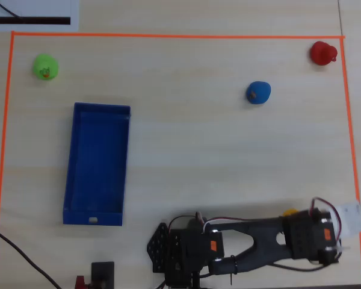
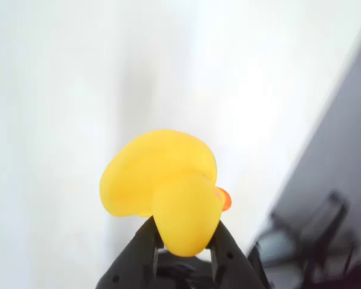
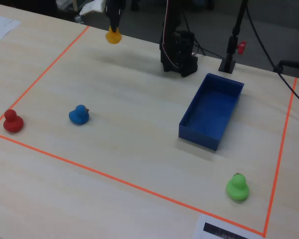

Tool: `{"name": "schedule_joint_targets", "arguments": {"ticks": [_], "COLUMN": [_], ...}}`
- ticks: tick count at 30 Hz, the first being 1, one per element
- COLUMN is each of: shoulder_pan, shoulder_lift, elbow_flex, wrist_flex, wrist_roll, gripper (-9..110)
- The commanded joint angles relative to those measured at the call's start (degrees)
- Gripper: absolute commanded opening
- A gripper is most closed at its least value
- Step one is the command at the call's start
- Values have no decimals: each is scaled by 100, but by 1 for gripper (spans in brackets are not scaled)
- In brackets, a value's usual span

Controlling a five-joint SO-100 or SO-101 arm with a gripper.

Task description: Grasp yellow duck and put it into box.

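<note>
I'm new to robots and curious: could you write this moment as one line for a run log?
phase: carry | gripper: shut on yellow duck, lifted above table | box: empty | green, red, blue ducks: untouched

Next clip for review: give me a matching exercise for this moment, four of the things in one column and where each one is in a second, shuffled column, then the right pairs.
Things:
1. yellow duck
2. green duck
3. red duck
4. box

Places or states:
A. on the table in the top right corner of the orange outline, overhead view
B. lifted off the table, clamped in the gripper
C. empty, on the table left of the arm, overhead view
D. on the table near the top left corner, overhead view

Pairs: 1-B, 2-D, 3-A, 4-C
</note>
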Motion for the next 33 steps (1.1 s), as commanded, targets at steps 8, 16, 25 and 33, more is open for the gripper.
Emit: {"name": "schedule_joint_targets", "arguments": {"ticks": [8, 16, 25, 33], "shoulder_pan": [-5722, -9343, -11865, -12472], "shoulder_lift": [1688, 3146, 2250, 782], "elbow_flex": [44, 773, -554, -299], "wrist_flex": [-176, 659, 1503, 932], "wrist_roll": [1828, 3076, 4078, 4166], "gripper": [0, 0, 0, 0]}}
